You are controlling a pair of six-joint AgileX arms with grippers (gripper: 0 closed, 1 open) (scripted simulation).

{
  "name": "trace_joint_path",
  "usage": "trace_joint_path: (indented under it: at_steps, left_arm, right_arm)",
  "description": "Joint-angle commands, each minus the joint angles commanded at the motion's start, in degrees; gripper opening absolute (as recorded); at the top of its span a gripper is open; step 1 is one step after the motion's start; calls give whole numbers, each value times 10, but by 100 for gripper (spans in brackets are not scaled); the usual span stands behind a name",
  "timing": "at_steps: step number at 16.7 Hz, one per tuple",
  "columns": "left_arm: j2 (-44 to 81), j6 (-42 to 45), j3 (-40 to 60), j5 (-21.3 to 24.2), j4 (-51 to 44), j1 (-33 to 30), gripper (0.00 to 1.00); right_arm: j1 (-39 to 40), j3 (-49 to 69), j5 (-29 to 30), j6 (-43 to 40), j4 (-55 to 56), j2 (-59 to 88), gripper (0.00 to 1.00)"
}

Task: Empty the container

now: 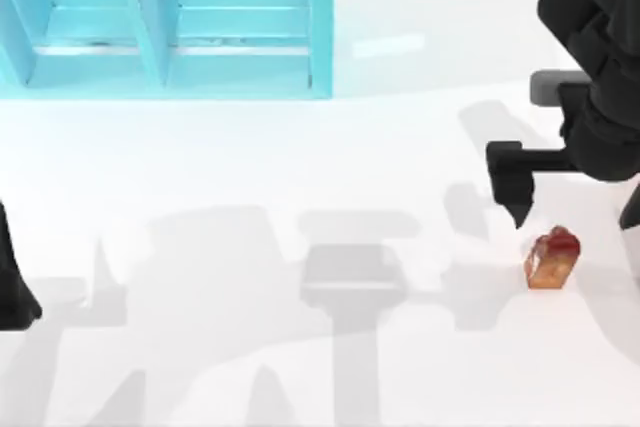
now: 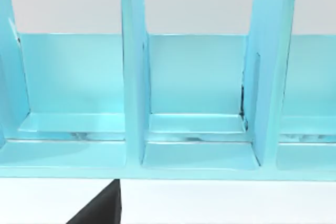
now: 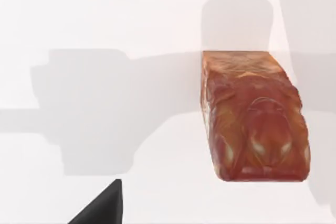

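The container (image 1: 320, 22) is a cyan rack with upright dividers at the table's back left; the compartments facing my left wrist view (image 2: 134, 77) hold nothing. A reddish-brown loaf-shaped block (image 1: 552, 259) lies on the white table at the front right. It appears large in the right wrist view (image 3: 254, 116). My right gripper (image 1: 520, 215) hangs just behind and slightly left of the block, open and apart from it, with one dark fingertip (image 3: 102, 205) showing. My left gripper (image 1: 14, 292) is parked at the table's left edge, open, facing the rack.
The white tabletop (image 1: 300, 177) stretches between the rack and the block, crossed by grey shadows of the arms. My right arm's dark body (image 1: 600, 67) stands over the back right corner.
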Motion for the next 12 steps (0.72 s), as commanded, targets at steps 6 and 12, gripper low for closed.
trace_joint_path:
  at_steps: [6, 12]
  left_arm:
    - [0, 0, 0, 0, 0, 0, 100]
    - [0, 0, 0, 0, 0, 0, 100]
  right_arm:
    - [-36, 37, 5, -36, -32, 32, 100]
    - [-246, 171, 10, -253, -115, 99, 100]
